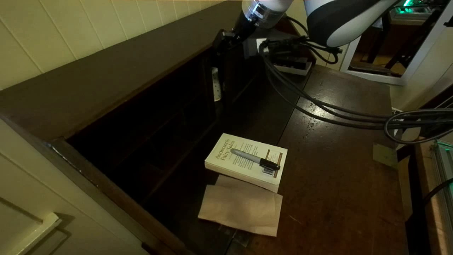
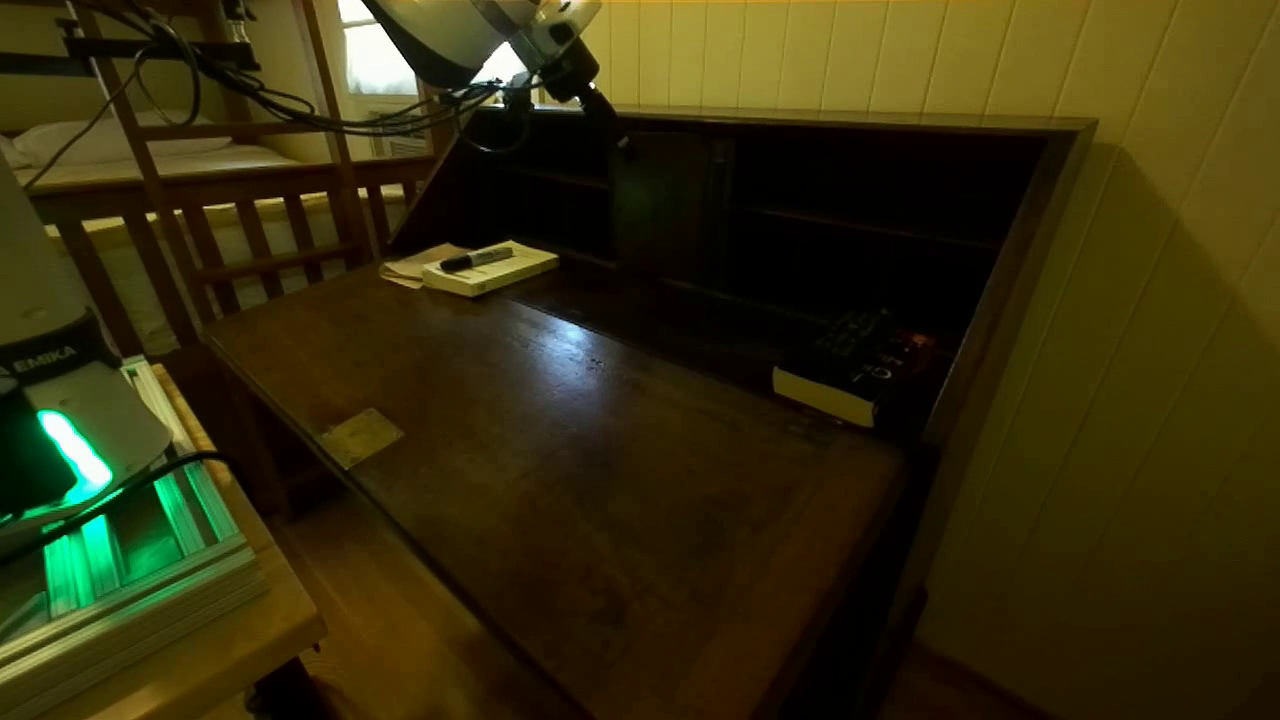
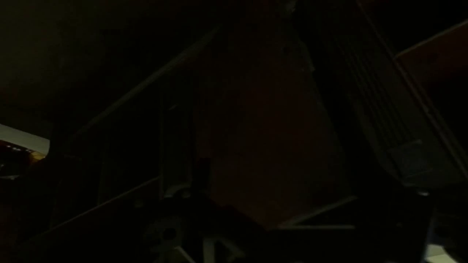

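A pale boarded wall (image 2: 820, 60) backs the scene, and a wooden bed frame (image 2: 250, 183) with a ladder stands past one end of the dark wooden desk (image 2: 580, 480). The desk's writing surface lies flat, and its rows of compartments sit in deep shadow. A white-and-black robot arm (image 1: 348, 30) reaches over it, trailing a bundle of black cables (image 1: 407, 123) through the air. At the centre of the compartments is an upright middle panel (image 2: 660, 215), the thing nearest the gripper (image 1: 221, 44), which hangs near the panel's upper edge; whether they touch cannot be told. The jaws stand apart, and in the very dark wrist view the panel shows reddish-brown between their two sides. A thick dark book (image 2: 855, 370) lies at one end of the desk, beside the compartments. Towards the opposite end lies a cream paperback (image 1: 244, 171), titled Andersen's Fairy Tales, with brown paper (image 1: 240, 209) right against it. A metal plate (image 2: 362, 437) is set near the desk's front edge. Below the gripper, a pale dotted object (image 1: 216, 85) shows in the shadow, too dim to name. A grey marker (image 1: 253, 158) with a black cap rests diagonally on the paperback.
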Robot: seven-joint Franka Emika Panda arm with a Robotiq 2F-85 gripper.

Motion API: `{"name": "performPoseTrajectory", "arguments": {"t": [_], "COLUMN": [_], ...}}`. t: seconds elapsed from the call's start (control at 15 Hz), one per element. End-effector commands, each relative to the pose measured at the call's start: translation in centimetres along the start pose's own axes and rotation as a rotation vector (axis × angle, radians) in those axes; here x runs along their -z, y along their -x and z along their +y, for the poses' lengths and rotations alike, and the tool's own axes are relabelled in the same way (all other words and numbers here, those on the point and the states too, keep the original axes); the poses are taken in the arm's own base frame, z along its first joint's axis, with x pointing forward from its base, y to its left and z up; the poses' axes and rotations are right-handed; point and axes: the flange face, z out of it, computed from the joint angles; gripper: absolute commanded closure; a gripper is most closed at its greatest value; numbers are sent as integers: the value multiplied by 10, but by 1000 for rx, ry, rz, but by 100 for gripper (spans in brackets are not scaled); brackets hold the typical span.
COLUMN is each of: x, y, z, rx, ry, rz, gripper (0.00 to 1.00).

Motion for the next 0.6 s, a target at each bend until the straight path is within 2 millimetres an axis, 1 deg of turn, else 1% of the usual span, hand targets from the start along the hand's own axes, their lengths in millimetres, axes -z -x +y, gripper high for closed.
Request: {"name": "performPoseTrajectory", "arguments": {"t": [0.0, 0.2, 0.53], "x": [-10, -6, 12], "y": [-1, 5, 2], "z": [-4, -2, 4], "rx": [-16, 9, 67], "ry": [-12, 37, 139], "rz": [16, -15, -44], "gripper": [0, 0, 0]}}
